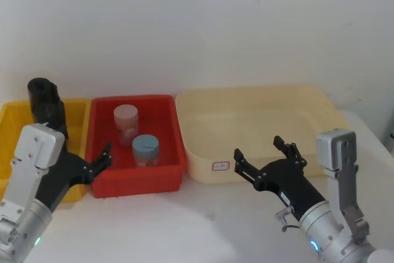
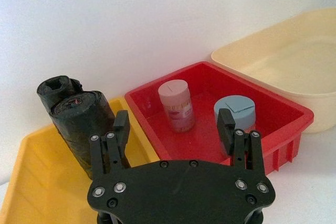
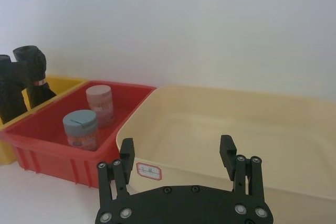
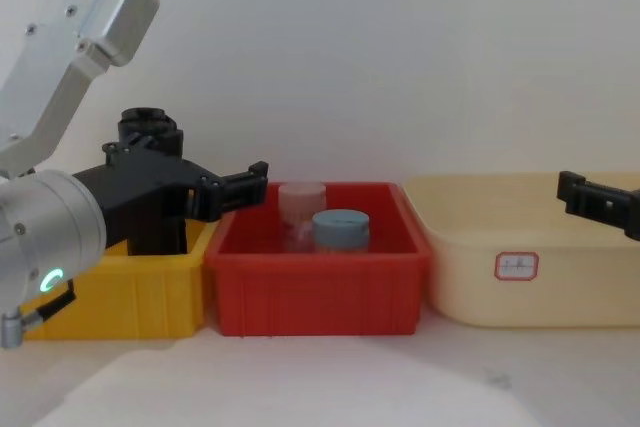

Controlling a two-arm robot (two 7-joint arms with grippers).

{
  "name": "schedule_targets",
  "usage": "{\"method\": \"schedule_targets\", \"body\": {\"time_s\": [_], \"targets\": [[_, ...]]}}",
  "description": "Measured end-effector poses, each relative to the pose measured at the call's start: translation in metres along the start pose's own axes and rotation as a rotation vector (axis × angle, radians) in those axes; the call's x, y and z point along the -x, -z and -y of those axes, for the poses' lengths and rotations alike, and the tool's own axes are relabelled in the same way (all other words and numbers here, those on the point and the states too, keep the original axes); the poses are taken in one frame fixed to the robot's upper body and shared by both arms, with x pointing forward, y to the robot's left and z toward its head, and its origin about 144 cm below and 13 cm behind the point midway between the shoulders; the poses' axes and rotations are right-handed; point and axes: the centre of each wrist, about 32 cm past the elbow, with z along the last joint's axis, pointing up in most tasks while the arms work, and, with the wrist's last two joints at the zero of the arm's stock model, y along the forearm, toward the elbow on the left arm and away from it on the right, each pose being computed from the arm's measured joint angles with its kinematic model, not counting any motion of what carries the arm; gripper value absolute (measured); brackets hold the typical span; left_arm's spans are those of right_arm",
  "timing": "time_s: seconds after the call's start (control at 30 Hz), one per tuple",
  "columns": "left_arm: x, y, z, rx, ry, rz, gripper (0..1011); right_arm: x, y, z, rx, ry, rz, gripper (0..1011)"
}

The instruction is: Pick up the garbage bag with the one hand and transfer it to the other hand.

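Though near, garbage bag [image 2: 50,94] outside fingers [image 2: 121,127].

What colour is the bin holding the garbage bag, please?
Yellow bin, clearest in left wrist view.

Garbage bag [image 1: 42,93] upright in yellow bin [image 1: 13,114], far left. Left gripper [image 1: 103,159] by red bin [image 1: 141,183] – pink jar [image 1: 125,121], blue-lidded jar [image 1: 146,149] inside. Right gripper [image 1: 257,146], fingers apart, before cream tray [image 1: 246,118].
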Motion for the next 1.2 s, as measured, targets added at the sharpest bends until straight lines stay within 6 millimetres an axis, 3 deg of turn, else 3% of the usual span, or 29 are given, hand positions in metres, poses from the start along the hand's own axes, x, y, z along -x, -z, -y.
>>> {"method": "schedule_targets", "body": {"time_s": [1.2], "targets": [[0.0000,0.0000,0.0000,0.000,0.000,0.000,1002,0.0000,0.0000,0.0000,0.000,0.000,0.000,1001]]}}
